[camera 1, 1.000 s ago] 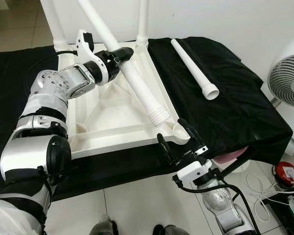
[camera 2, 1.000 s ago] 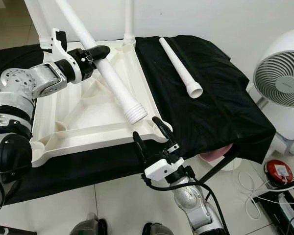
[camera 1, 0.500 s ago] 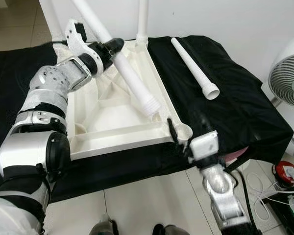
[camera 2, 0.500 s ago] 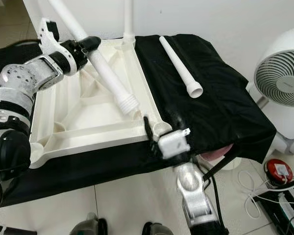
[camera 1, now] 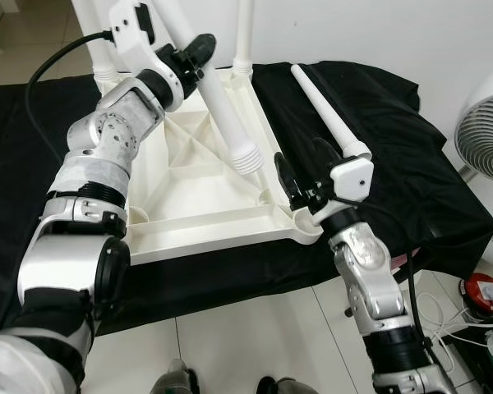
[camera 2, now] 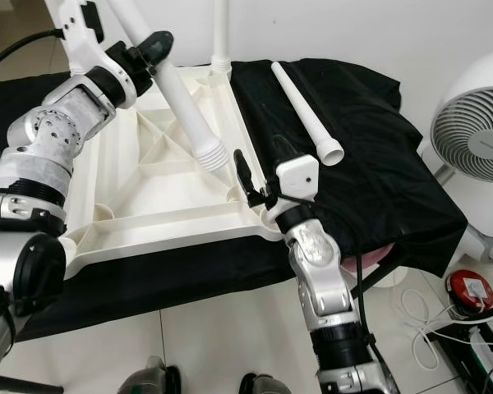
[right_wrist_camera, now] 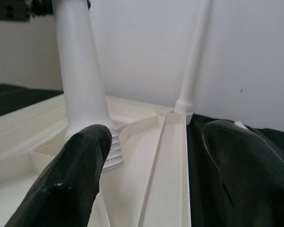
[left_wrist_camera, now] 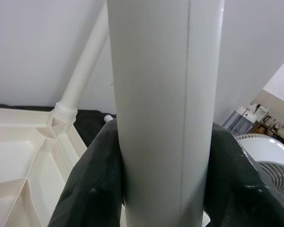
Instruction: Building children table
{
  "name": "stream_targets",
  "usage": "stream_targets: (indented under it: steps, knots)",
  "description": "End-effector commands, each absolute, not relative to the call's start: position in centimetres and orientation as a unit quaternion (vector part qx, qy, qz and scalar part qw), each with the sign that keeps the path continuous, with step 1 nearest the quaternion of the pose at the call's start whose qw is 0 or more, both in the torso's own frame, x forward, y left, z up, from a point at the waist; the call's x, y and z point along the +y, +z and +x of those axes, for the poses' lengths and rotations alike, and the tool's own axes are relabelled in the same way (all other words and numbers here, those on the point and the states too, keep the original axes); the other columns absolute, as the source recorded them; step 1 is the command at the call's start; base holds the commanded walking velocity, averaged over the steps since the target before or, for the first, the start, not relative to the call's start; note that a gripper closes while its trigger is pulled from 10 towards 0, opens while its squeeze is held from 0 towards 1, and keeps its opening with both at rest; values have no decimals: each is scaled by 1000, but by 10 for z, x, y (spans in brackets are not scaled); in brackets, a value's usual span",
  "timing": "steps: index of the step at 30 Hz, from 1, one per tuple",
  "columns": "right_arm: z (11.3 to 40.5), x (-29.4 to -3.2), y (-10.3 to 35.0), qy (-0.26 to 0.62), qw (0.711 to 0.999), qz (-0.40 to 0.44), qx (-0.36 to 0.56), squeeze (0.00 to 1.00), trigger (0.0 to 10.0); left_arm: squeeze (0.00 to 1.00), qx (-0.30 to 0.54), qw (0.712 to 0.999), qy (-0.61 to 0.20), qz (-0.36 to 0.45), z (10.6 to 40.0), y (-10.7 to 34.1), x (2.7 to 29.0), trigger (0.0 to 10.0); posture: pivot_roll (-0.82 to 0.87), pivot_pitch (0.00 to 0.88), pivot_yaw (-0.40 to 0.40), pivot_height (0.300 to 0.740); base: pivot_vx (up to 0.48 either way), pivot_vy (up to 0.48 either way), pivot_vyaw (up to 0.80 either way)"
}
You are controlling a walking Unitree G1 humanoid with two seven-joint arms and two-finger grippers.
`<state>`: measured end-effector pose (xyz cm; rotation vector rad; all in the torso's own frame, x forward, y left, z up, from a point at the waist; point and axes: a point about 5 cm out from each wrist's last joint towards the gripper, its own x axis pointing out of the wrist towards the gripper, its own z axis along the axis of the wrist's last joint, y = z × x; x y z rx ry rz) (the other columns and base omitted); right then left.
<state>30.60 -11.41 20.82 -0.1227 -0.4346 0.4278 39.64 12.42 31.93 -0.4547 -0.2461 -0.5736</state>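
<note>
Left eye view: left gripper (camera 1: 199, 56) pinches white leg (camera 1: 222, 111); right gripper (camera 1: 300, 174) spread beside tabletop (camera 1: 189, 193).

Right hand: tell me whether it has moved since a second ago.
Yes. The right hand has risen from below the tabletop's front edge to its corner socket, fingers open.

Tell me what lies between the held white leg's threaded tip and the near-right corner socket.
Bare ribbed underside of the white plastic tabletop; the leg's tip hangs short of the socket, with the right gripper alongside, in the left eye view.
</note>
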Motion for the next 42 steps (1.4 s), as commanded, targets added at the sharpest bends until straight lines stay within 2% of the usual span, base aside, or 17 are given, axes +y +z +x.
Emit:
stream_targets:
  steps: [1, 4, 5, 6, 12, 13, 14, 15, 17, 20, 34, 42]
  knots:
    - [312, -113, 208, 220, 953, -76, -196, 0, 10000, 0, -172, 887, -397, -163, 382, 330, 107, 10000, -3, 31, -13, 740, 0, 0, 0]
    - [317, -112, 211, 229, 954, -75, -179, 0, 10000, 0, -185, 888, -397, -143, 378, 330, 101, 10000, 0, 31, -12, 740, 0, 0, 0]
    - [322, -112, 215, 234, 955, -71, -168, 110, 10000, 0, -197, 888, -395, -128, 374, 331, 97, 10000, 3, 32, -12, 740, 0, 0, 0]
    - [325, -112, 218, 240, 956, -64, -157, 1000, 10000, 0, -205, 889, -392, -118, 372, 331, 94, 10000, 3, 32, -12, 740, 0, 0, 0]
    - [330, -111, 223, 252, 955, -55, -147, 1000, 10000, 0, -217, 889, -392, -98, 367, 330, 86, 10000, 8, 33, -12, 740, 0, 0, 0]
    - [333, -109, 225, 265, 953, -58, -135, 847, 10000, 0, -226, 889, -391, -82, 364, 329, 80, 10000, 13, 33, -18, 740, 0, 0, 0]
    - [333, -109, 225, 265, 953, -58, -135, 847, 10000, 0, -226, 889, -391, -82, 364, 329, 80, 10000, 13, 33, -18, 740, 0, 0, 0]
    - [337, -106, 227, 279, 950, -65, -127, 0, 10000, 0, -232, 887, -393, -67, 362, 327, 72, 10000, 14, 32, -20, 740, 0, 0, 0]
    - [337, -106, 227, 279, 950, -65, -127, 0, 10000, 0, -232, 887, -393, -67, 362, 327, 72, 10000, 14, 32, -20, 740, 0, 0, 0]
    - [350, -96, 233, 295, 944, -103, -110, 0, 10000, 0, -244, 879, -407, -48, 352, 322, 51, 10000, 17, 26, -25, 740, 0, 0, 0]
    - [367, -86, 232, 299, 939, -154, -67, 0, 10000, 0, -256, 867, -426, -36, 339, 316, 28, 10000, 25, 26, -38, 740, 0, 0, 0]
    - [370, -84, 232, 301, 937, -164, -63, 0, 10000, 0, -260, 864, -430, -35, 336, 316, 25, 10000, 27, 25, -37, 740, 0, 0, 0]
